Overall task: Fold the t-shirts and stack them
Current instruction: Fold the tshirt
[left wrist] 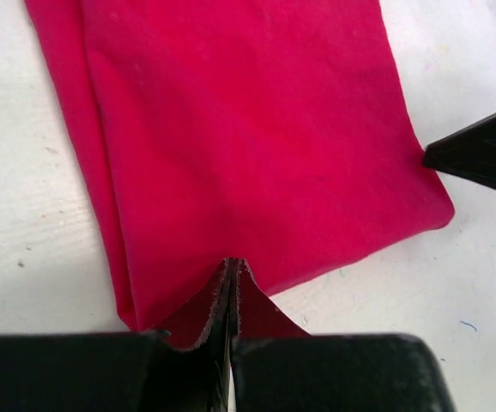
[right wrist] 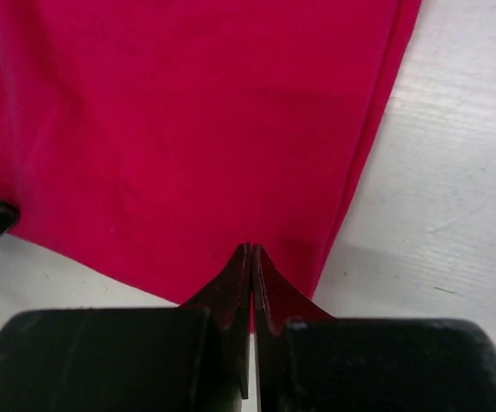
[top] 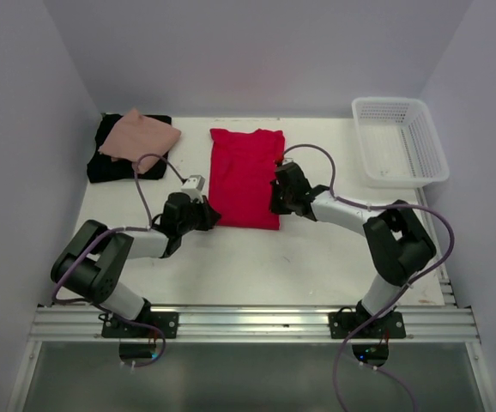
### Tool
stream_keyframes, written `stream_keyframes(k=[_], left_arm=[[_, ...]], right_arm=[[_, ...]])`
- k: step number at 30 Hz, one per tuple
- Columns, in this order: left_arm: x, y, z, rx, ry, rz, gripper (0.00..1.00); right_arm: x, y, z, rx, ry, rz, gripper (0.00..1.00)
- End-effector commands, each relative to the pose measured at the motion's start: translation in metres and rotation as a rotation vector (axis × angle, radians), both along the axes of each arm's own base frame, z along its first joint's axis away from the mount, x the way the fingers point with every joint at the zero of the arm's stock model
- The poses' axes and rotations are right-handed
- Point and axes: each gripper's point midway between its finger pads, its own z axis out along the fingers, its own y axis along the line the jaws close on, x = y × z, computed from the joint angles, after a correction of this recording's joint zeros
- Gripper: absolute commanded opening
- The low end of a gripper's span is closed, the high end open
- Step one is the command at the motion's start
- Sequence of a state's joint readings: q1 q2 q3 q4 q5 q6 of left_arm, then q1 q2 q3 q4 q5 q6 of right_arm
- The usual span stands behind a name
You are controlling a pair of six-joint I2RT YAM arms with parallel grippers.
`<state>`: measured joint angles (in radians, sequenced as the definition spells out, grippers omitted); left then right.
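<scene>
Top view: the red shirt (top: 245, 176) lies folded in a long strip mid-table (top: 257, 266), collar toward the far edge. The left gripper (top: 207, 215) is at its near left corner and the right gripper (top: 278, 199) at its near right side. The pink shirt (top: 141, 135) lies on the black shirt (top: 115, 163) in the far left corner. The basket (top: 400, 142) is in the far right corner.

Left wrist: jaws pinched together on the red hem.

Right wrist: jaws likewise clamped on the red edge.

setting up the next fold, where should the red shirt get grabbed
At the near edge's two corners, coming low from the arms' side: the red shirt lies flat as a long strip, and left gripper and right gripper pinch there.
</scene>
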<state>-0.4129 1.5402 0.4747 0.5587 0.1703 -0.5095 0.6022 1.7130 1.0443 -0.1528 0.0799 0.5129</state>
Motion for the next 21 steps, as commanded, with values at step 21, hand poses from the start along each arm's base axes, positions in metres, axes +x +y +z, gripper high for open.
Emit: stream_keyframes(k=[21], left_arm=[[0.037, -0.027, 0.013, -0.125, -0.114, -0.057, 0.0]], right_arm=[[-0.028, 0.012, -0.046, 0.068, 0.127, 0.052, 0.0]])
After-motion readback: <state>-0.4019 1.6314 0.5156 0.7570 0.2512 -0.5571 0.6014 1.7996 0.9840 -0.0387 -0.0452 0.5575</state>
